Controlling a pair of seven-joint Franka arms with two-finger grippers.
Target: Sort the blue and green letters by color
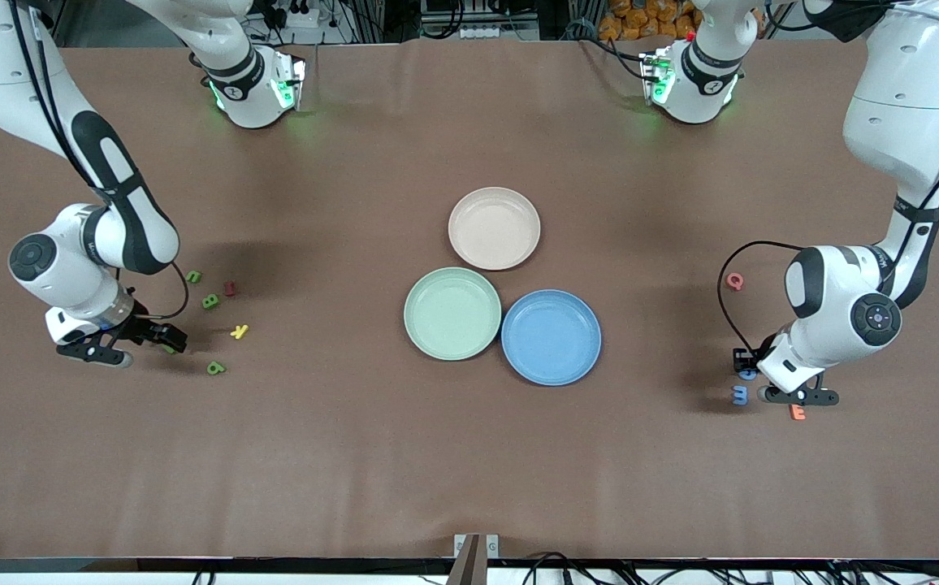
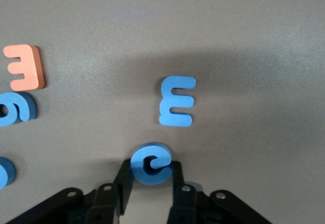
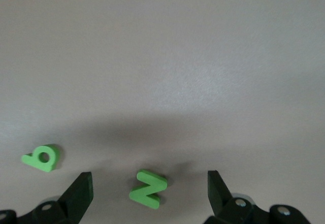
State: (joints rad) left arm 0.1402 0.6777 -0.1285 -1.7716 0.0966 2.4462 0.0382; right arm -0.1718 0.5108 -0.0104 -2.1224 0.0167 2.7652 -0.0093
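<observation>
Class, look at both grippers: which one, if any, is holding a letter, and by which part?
The left gripper is shut on the blue letter C, fingers pinching its curved outer sides. The right gripper is open, holding nothing, straddling a green letter N.

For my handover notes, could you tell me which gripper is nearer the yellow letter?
Right. The right gripper sits low beside the yellow letter; the left gripper works at the left arm's end.

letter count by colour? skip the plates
Green letters: 4
Blue letters: 4
Dark red letter: 1
Yellow letter: 1
Pink letter: 1
Orange letter: 1
Total: 12
</observation>
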